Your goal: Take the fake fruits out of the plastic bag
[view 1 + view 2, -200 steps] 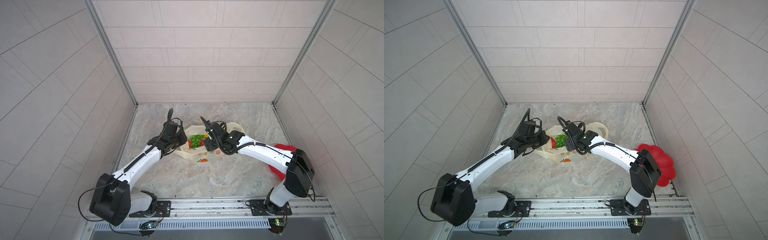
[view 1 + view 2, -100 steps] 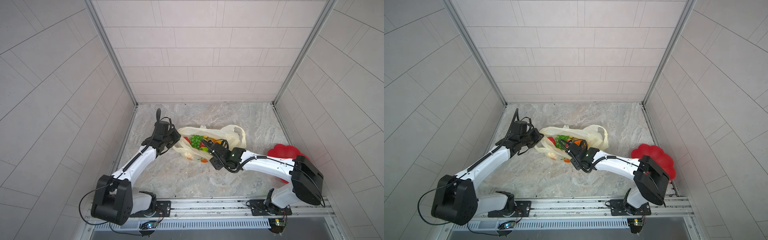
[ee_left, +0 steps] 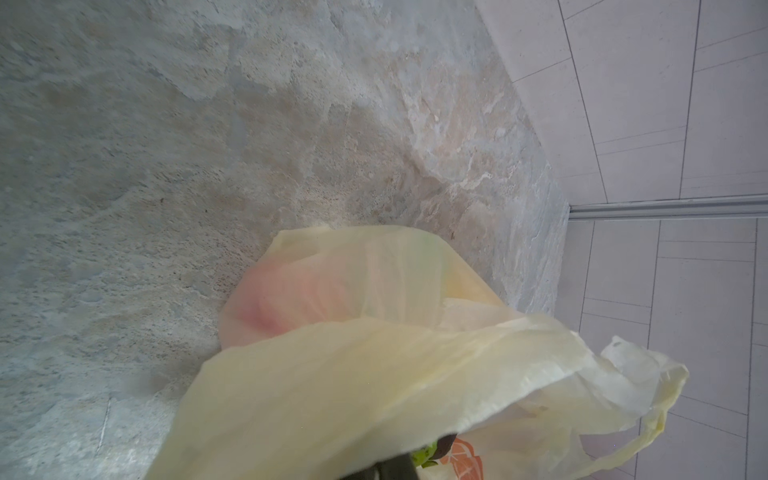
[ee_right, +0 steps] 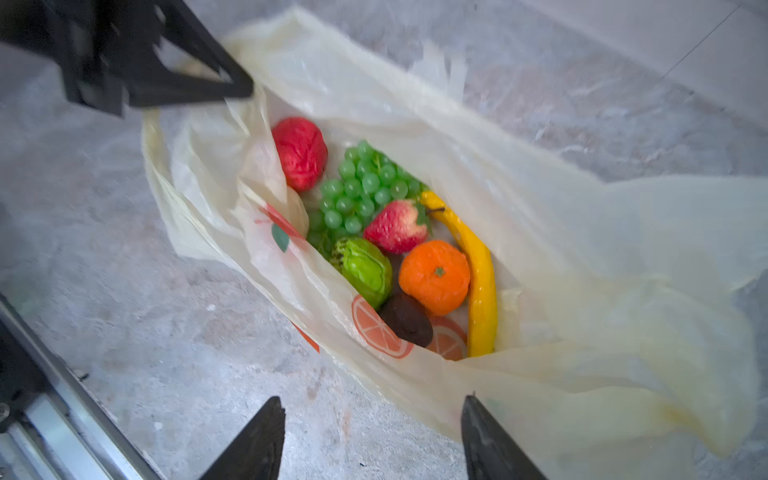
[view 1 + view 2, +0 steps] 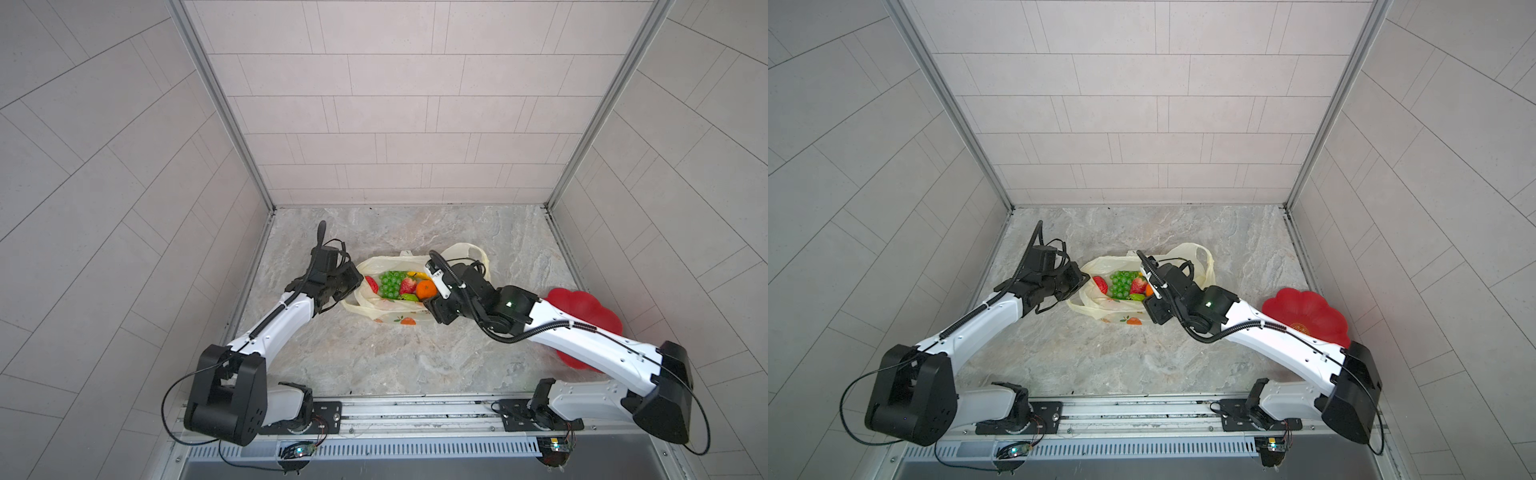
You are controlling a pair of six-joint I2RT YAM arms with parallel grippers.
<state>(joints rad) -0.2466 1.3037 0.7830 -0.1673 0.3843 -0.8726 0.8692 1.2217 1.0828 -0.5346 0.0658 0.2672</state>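
Note:
The pale-yellow plastic bag [image 5: 374, 306] [image 5: 1100, 308] [image 4: 582, 249] lies open on the marble floor. My left gripper [image 5: 354, 283] [image 5: 1080, 282] [image 4: 243, 88] is shut on the bag's left rim, and the plastic [image 3: 374, 374] covers the lower part of the left wrist view. The fake fruits lie inside: a red one [image 4: 300, 151], green grapes [image 4: 361, 187] [image 5: 390, 283], a strawberry [image 4: 399, 226], a green netted one [image 4: 365, 268], an orange [image 4: 434, 276] [image 5: 426, 289], a banana [image 4: 478, 282] and a dark brown one [image 4: 405, 320]. My right gripper [image 4: 372, 403] [image 5: 433, 305] [image 5: 1152, 309] hangs open and empty over the bag's near right edge.
A red flower-shaped plate [image 5: 582, 307] [image 5: 1304, 316] stands against the right wall, partly behind my right arm. The bag's free loop handle [image 5: 465, 253] lies toward the back. Tiled walls close in three sides, and a metal rail [image 5: 415, 409] runs along the front.
The left gripper swung left with the bag rim, then back right, spreading the mouth. The right gripper dropped toward the bag's near side, then came up to its right edge, its jaws slightly narrower.

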